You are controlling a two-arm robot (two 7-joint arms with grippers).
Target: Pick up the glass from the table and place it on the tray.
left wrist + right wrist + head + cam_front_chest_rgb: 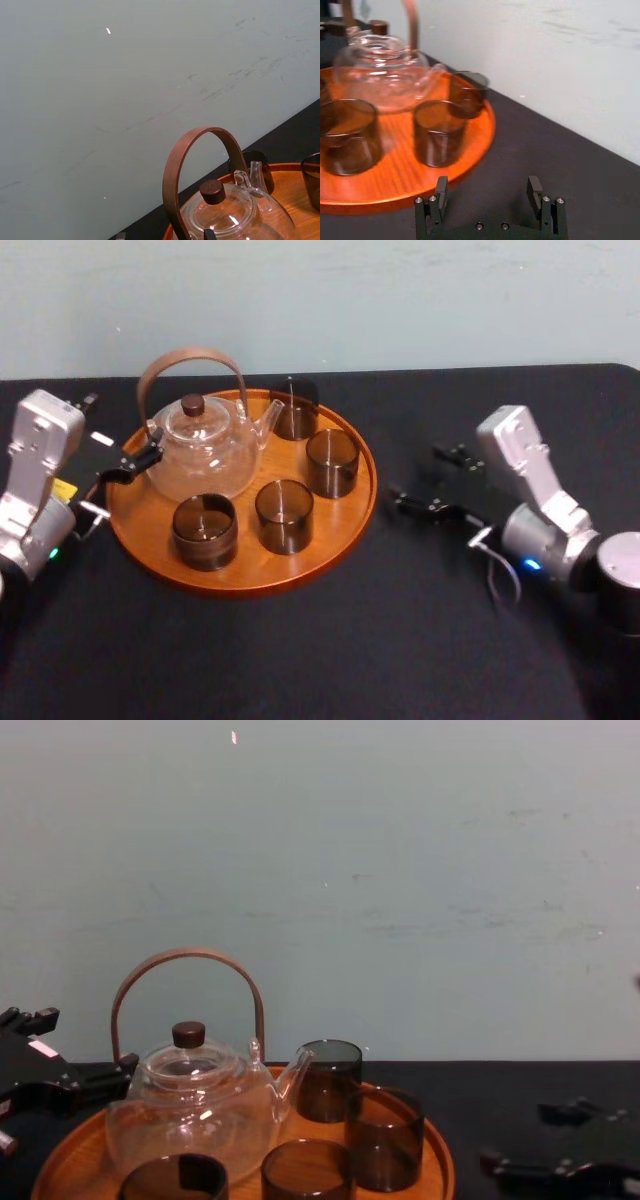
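Black matte table [330, 660]: round wooden tray [240, 575] flat on it, left of centre, towards back edge.

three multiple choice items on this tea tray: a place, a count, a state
1. Where does the clear glass teapot stand? A) grey floor B) white shelf C) round orange-brown wooden tray
2. How many dark smoky glasses are on the tray? A) two B) four C) six
3. Right gripper fingers are: A) open, empty B) shut on a glass C) shut on the teapot
C, it sits inside the rim; B, four stand by the teapot; A, a bare gap separates them. Left gripper: beside the tray's left rim.
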